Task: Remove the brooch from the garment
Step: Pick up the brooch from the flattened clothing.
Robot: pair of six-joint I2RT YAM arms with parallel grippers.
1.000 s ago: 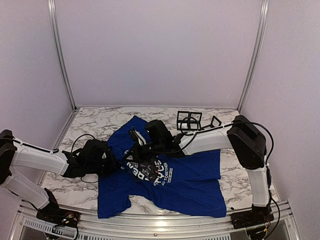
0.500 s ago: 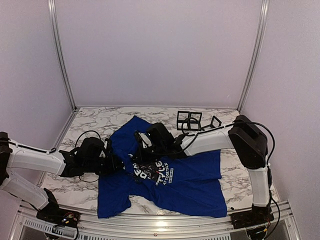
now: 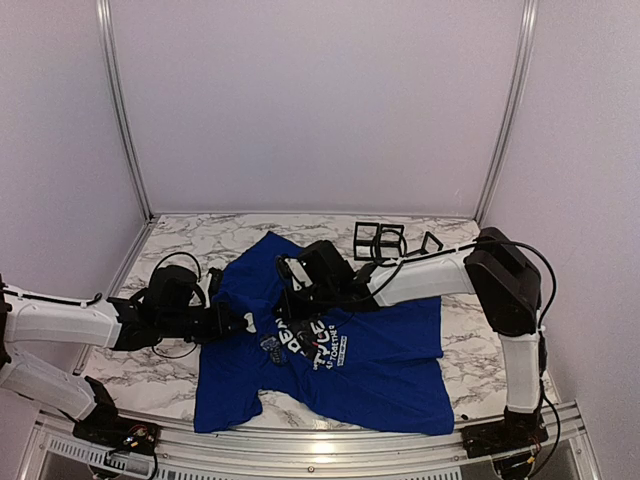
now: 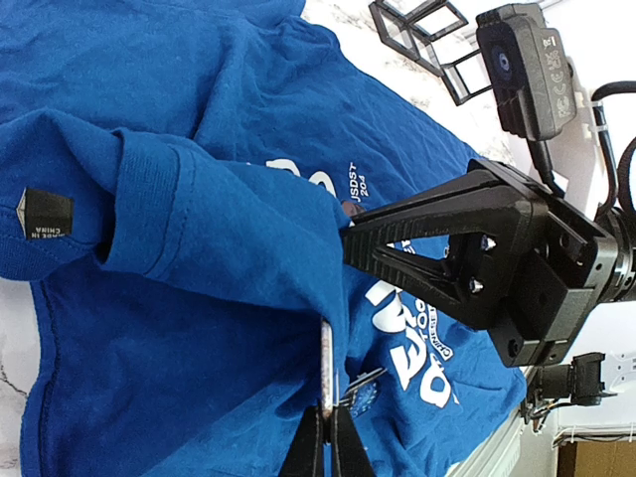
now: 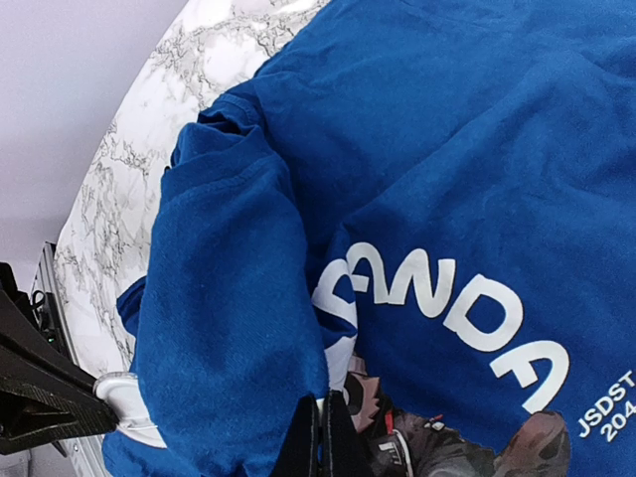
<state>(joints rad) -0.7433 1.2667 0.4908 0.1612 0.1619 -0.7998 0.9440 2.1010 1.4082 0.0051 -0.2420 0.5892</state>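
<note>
My right claw (image 5: 316,437) nipped shut on shirt (image 3: 380,370) fold, arm stretched toward 9 o'clock. Left claw (image 4: 326,442) clamps silver pin (image 4: 326,363). Shirt blue, rumpled.

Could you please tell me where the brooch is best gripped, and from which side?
Probably by the slim silver bar of the brooch, which juts from under the garment's fold: narrow, stiff-looking and clear of cloth. Come from the left, in line with the bar, as the left claw, shut on its end, does; the right claw pinches the fold opposite.
</note>
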